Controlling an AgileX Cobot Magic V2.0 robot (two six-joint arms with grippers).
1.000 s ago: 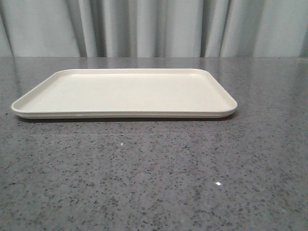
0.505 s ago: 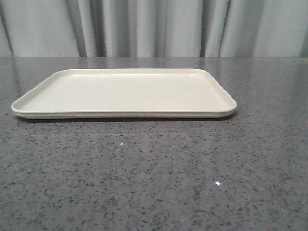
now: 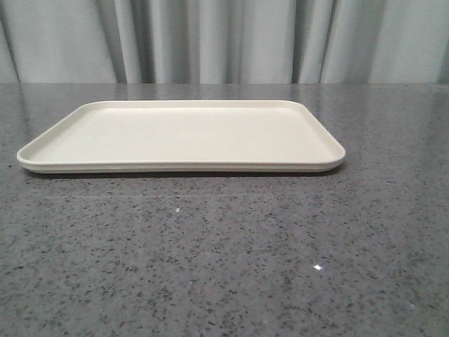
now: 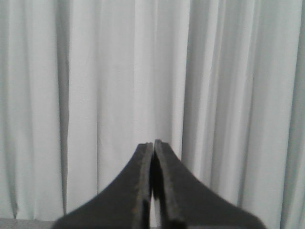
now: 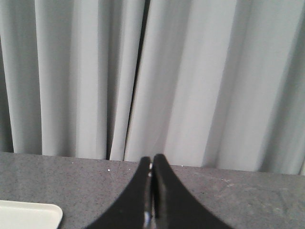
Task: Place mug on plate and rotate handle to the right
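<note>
I am viewing the plate point(image 3: 181, 137) lying bare at twelve o'clock; the mug is showing in no view. I am keeping the left gripper point(image 4: 153, 145) and right gripper point(image 5: 152, 160) closed and empty, and I judge locating the mug must come first.

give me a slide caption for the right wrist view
Right tool closed and empty, facing grey curtain across speckled table, plate corner visible.

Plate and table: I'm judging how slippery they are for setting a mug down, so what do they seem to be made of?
The plate looks like moulded plastic or melamine: uniform cream colour, satin sheen, rounded corners and a low smooth rim. The table looks like polished speckled grey stone or a stone-look laminate: it shows sharp glints and a faint reflection of the plate. Both surfaces seem smooth, so probably fairly slick.
</note>
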